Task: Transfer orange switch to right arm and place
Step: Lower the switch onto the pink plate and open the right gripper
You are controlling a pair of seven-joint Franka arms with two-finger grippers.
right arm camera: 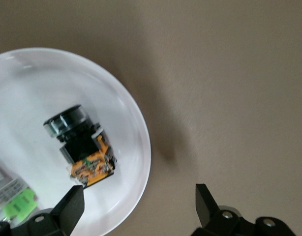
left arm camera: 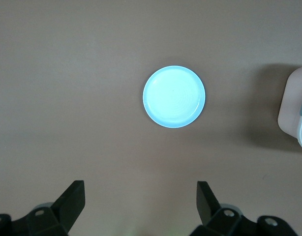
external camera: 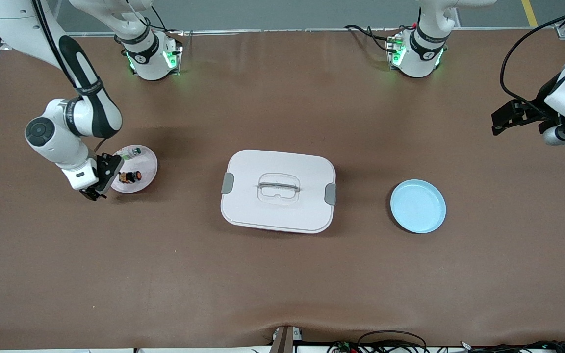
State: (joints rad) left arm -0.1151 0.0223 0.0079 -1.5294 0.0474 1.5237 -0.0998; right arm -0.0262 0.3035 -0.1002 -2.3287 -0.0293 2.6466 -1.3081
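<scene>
The orange switch (external camera: 130, 176) lies on its side on a small pinkish-white plate (external camera: 149, 164) toward the right arm's end of the table. In the right wrist view the switch (right arm camera: 82, 147) shows its black body and orange terminals on the plate (right arm camera: 33, 83). My right gripper (external camera: 101, 180) hangs open just over the plate's rim beside the switch, and nothing is between its fingers (right arm camera: 138, 196). My left gripper (external camera: 500, 120) waits open and empty in the air over the left arm's end of the table (left arm camera: 139, 189).
A small clear, green and silver part (external camera: 133, 153) shares the pinkish plate (right arm camera: 13, 199). A white lidded box (external camera: 277, 191) with grey clasps sits mid-table. A light blue plate (external camera: 418, 206) lies between the box and the left arm's end (left arm camera: 174, 97).
</scene>
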